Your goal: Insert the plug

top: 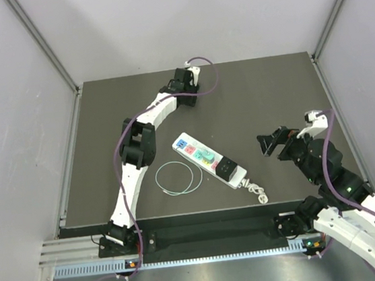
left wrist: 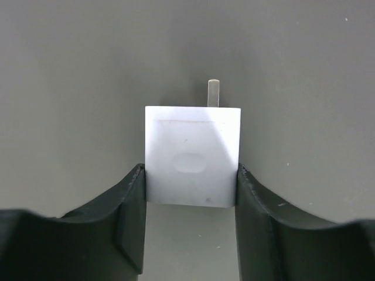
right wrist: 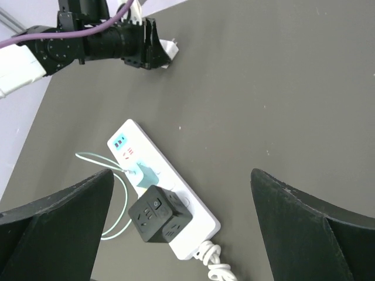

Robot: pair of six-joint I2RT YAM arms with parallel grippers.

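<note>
The plug (left wrist: 192,155) is a white cube with a metal prong (left wrist: 213,93) pointing away from the camera. My left gripper (left wrist: 190,175) is shut on it, one finger pressing each side, at the far edge of the table (top: 191,73). The plug also shows in the right wrist view (right wrist: 170,52) at the left gripper's tip. The white power strip (top: 189,145) lies diagonally mid-table, carrying a teal plug (top: 205,156) and a black cube adapter (top: 226,168). My right gripper (top: 271,143) is open and empty, right of the strip and above it (right wrist: 181,175).
A thin teal cable (top: 177,177) loops on the dark mat left of the strip. The strip's white cord (top: 255,190) is bundled at its near end. Grey walls and aluminium posts enclose the table.
</note>
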